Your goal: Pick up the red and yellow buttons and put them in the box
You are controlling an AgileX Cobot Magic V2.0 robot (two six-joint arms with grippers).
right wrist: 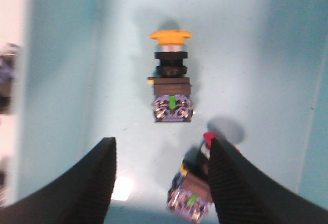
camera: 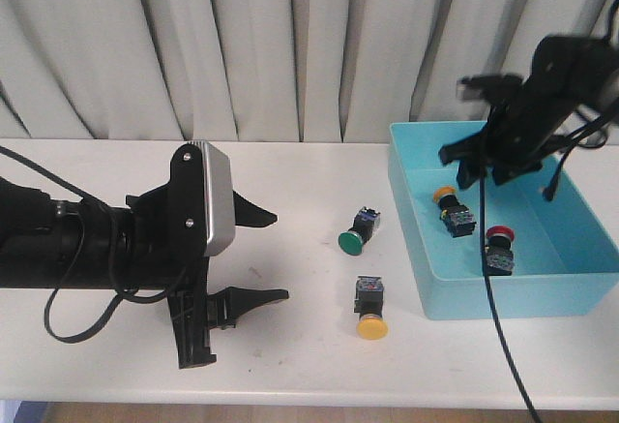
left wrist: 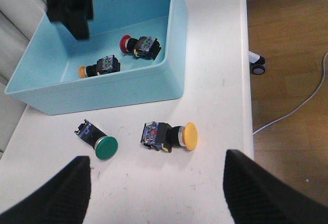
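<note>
Yellow btn (right wrist: 170, 75) on side, turquoise box (right wrist: 61, 80)

Lab-like test room — white table (camera: 290, 346), grey curtain backdrop (camera: 242, 45), wood floor (left wrist: 287, 55), loose cable (left wrist: 302, 103).

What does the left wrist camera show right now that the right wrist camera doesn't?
Only the left wrist view shows the green button and a yellow button lying on the table outside the box. Both wrist views show the open right gripper close above the box floor. Both show a yellow button and a red button inside the box.
</note>
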